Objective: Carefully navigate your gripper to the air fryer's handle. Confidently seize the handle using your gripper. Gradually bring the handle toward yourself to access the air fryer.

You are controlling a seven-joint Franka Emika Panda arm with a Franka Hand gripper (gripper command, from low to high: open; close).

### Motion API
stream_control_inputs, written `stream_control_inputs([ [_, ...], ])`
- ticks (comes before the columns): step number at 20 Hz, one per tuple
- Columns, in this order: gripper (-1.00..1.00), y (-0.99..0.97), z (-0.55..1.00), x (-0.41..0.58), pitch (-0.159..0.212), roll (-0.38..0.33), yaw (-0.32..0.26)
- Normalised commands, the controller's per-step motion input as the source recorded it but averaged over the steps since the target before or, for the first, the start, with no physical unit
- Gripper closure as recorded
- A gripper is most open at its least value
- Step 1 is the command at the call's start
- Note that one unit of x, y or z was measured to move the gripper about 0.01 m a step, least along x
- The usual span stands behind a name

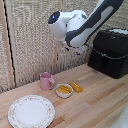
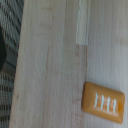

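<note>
Matte black, the boxy air fryer (image 1: 110, 52) with its short black handle (image 1: 103, 61) sits beside your arm; your claw is open.

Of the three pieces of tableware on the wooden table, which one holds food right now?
The small white bowl, with orange-yellow food inside. The pink mug beside it shows no contents, and the large floral-rimmed plate nearer the camera is bare.

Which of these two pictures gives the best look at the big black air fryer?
The exterior view. There the air fryer stands on the wooden table, at the exterior view's right, its front drawer facing the camera. The wrist view shows none of it, mostly tabletop and an orange item.
</note>
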Motion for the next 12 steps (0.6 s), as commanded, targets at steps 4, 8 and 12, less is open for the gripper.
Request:
stream_control_inputs([
  [4, -1.00, -0.35, -0.29, -0.279, -0.081, -0.228, 0.108],
  [8, -1.00, -0.42, -0.31, -0.344, -0.060, -0.208, 0.075],
  [12, -1.00, -0.47, -0.39, -0.249, -0.048, -0.196, 0.071],
])
